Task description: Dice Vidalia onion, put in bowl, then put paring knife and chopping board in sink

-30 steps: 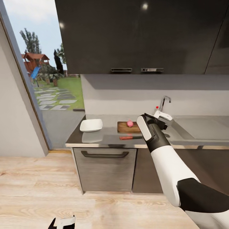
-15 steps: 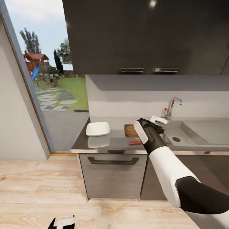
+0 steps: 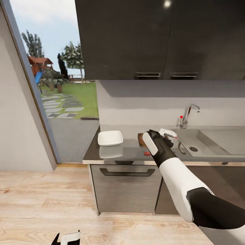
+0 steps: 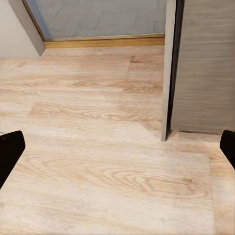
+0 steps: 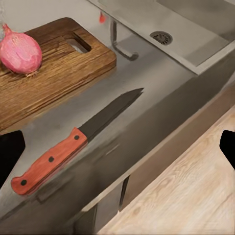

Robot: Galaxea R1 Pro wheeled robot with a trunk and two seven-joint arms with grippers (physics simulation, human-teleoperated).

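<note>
Our right gripper (image 5: 117, 147), fingers spread wide, hovers over the grey countertop (image 5: 161, 88).
Below it lies the red-handled paring knife (image 5: 73, 147), beside the pink onion (image 5: 20, 51) on the brown wooden board (image 5: 54, 68).

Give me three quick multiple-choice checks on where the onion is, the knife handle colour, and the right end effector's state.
1. Where is the Vidalia onion?
A. in the sink basin
B. on the chopping board
C. in the bowl

2. What colour is the handle of the paring knife?
A. red
B. black
C. blue

3. What is the state of the right end effector?
A. shut on the knife
B. shut on the onion
C. open, holding nothing

Answers:
1. B: the right wrist view shows the whole pink onion resting on the wooden board, away from the sink.
2. A: the handle lying on the countertop is red with dark rivets.
3. C: its dark fingertips sit wide apart at both edges of the right wrist view, with the knife lying untouched between them.
</note>
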